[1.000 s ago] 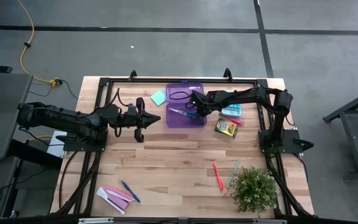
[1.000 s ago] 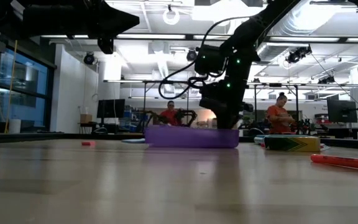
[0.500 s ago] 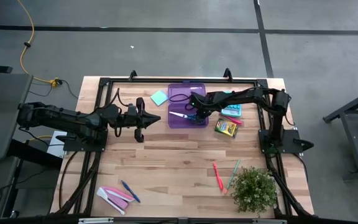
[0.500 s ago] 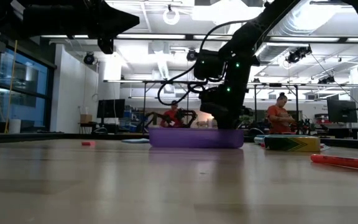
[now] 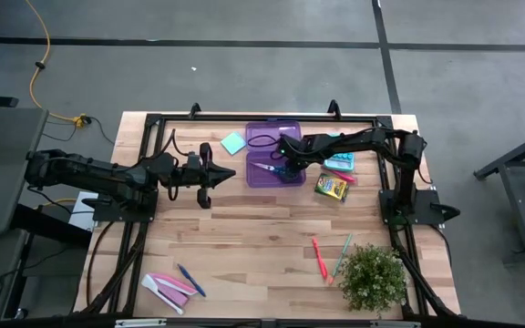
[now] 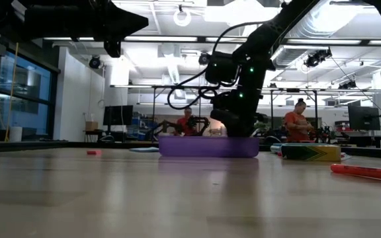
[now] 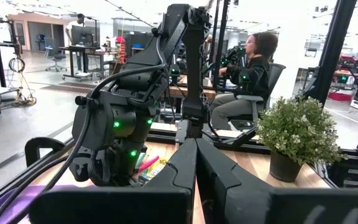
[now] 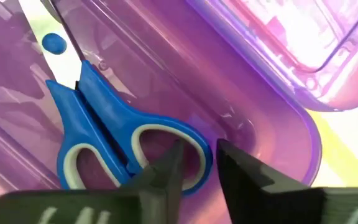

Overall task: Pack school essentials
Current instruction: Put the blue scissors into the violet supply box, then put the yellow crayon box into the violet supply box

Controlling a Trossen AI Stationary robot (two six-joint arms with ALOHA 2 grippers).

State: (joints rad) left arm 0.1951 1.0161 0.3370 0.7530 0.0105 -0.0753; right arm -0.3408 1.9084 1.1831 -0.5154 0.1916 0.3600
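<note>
Right wrist view shows you the right gripper (image 8: 194, 155) parted over the blue-handled scissors (image 8: 98, 134) lying in the purple bin (image 8: 272, 118), at the table's twelve o'clock, apparently to drop them, while the left gripper (image 5: 221, 173) waits shut.

Potted plant (image 5: 373, 278) at the table's near right corner; pink and white flat pieces (image 5: 167, 286) near left.

The pale wooden plank table (image 5: 244, 239) carries a purple translucent plastic bin (image 5: 255, 175) near its far edge — a potted green plant (image 5: 372, 278) at the near right corner.
</note>
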